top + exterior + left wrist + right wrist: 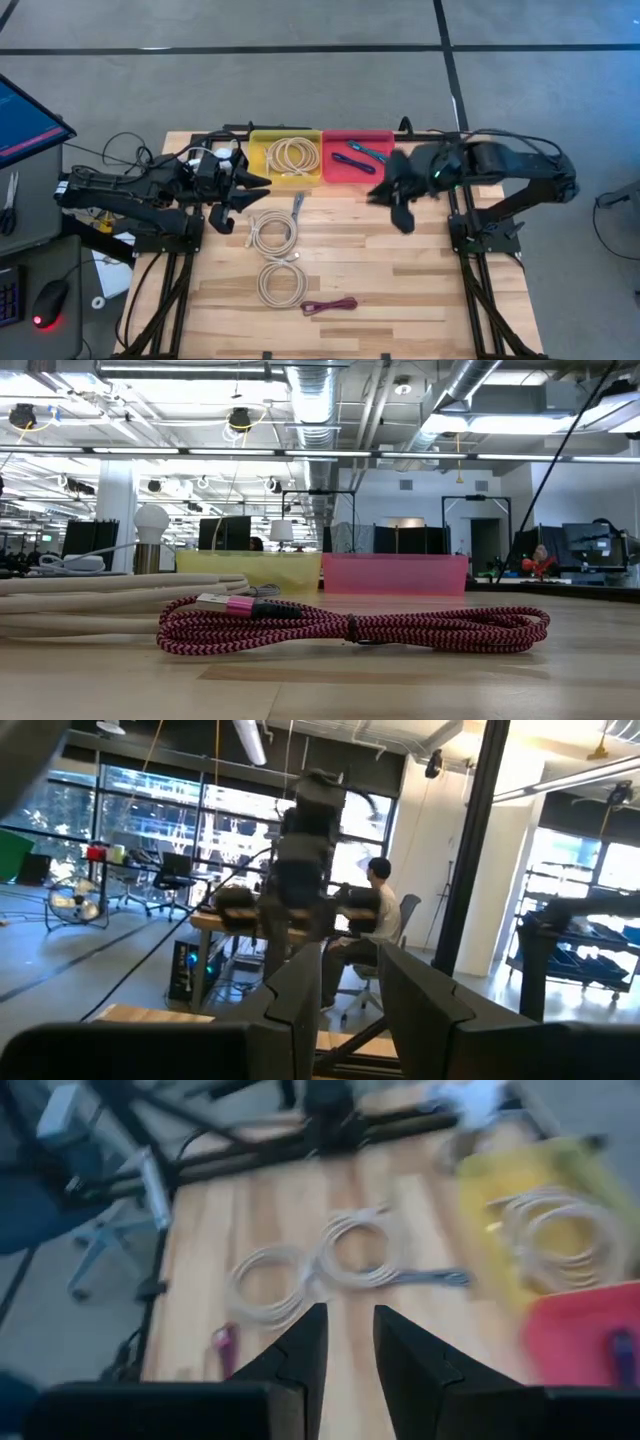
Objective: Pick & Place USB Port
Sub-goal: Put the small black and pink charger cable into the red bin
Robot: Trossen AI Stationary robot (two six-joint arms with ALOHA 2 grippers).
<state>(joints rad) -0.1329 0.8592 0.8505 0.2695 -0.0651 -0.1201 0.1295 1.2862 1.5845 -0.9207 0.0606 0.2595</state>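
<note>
Nearest to me on the desk (420,300) lies the pink braided cable (330,305), and behind it two white coiled cables (277,258), all not yet sorted. Further back, the yellow bin (286,160) already has one white coil and the red bin (357,156) has two dark cables. The right pincer (348,1342) hovers near the red bin, fingers slightly apart and holding nothing. The left pincer (350,995) waits beside the yellow bin, also empty and a little open.

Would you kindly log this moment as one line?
left gripper: open, empty | right gripper: open, empty | yellow bin: white cable | table: two white cables, pink cable
</note>
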